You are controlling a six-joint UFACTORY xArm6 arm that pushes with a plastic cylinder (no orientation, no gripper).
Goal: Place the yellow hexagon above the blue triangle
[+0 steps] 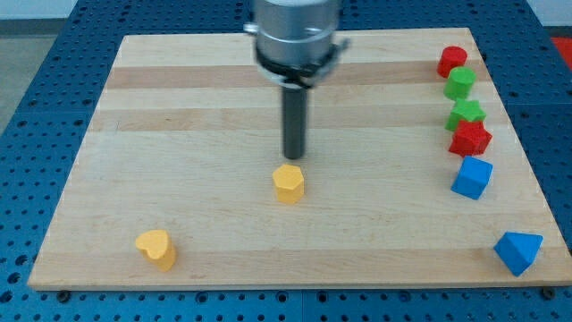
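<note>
- The blue triangle (518, 251) lies nearest, at the board's corner on the view's bottom right.
- A yellow heart-shaped block (156, 248) sits near the bottom edge on the view's left, well apart from everything else.
- The yellow hexagon (289, 183) rests near the middle of the wooden board (179, 134), far to the left of the blue triangle and slightly above it.
- My tip (293, 157) stands just above the hexagon in the view, very close to its top edge; I cannot tell whether they touch.
- There are no jaws to release or clench: the arm ends in a plain dark rod.
- A blue cube (471, 177) sits along the right edge, above the triangle.
- Farther up come a red star (470, 139), a green block (465, 114), a second green block (459, 82) and a red block (452, 61) at the top.
</note>
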